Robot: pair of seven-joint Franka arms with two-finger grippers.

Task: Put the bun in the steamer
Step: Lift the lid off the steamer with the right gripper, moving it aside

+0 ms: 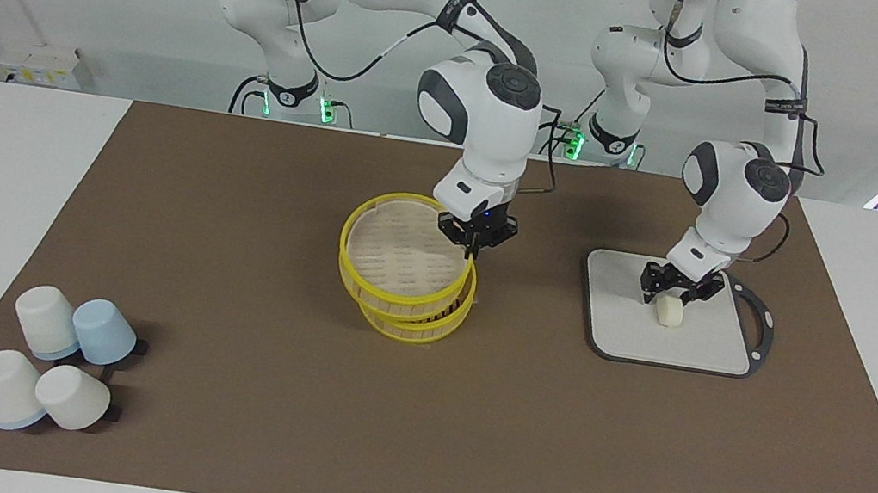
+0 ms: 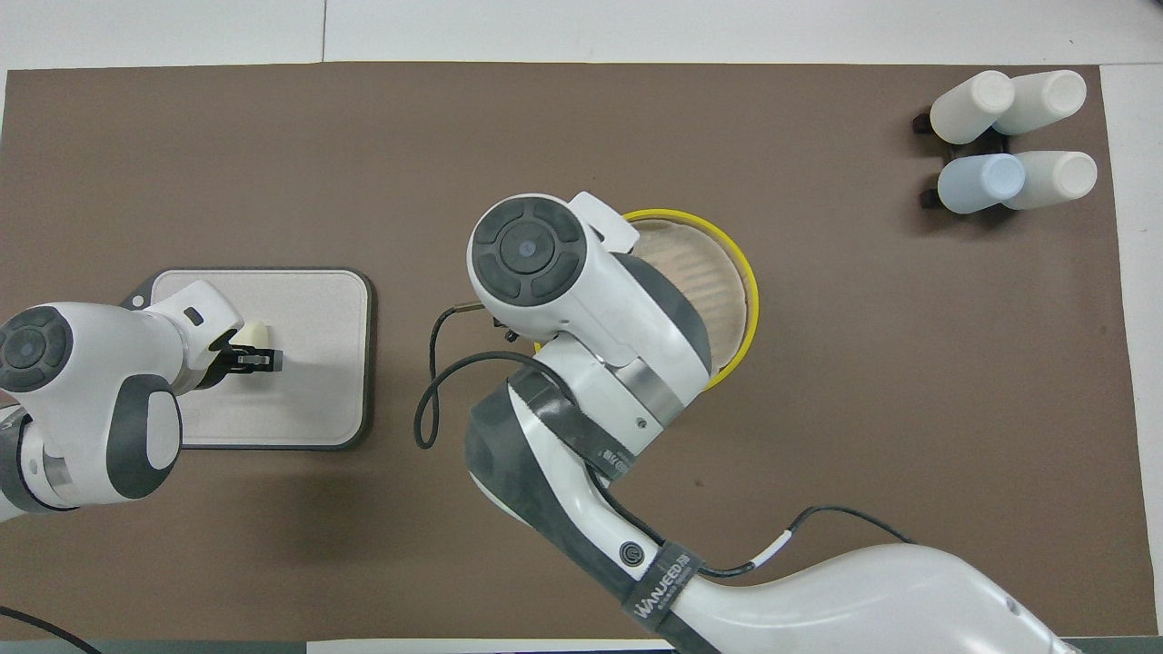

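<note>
The cream-white bun (image 1: 669,314) lies on the grey board (image 1: 702,347) toward the left arm's end of the table. My left gripper (image 1: 670,297) is just above it, fingers apart on either side of its top. In the overhead view the bun (image 2: 257,332) peeks out beside the left gripper (image 2: 254,360). My right gripper (image 1: 476,245) is shut on the yellow rim of the steamer lid (image 1: 403,254) and holds it tilted over the steamer basket (image 1: 418,326) at mid-table. The lid also shows in the overhead view (image 2: 700,282), where the right arm hides its own gripper.
Several white and blue cups (image 1: 52,363) lie in a cluster at the right arm's end, farther from the robots; they also show in the overhead view (image 2: 1008,136). A brown mat (image 1: 246,253) covers the table. The grey board also shows in the overhead view (image 2: 309,400).
</note>
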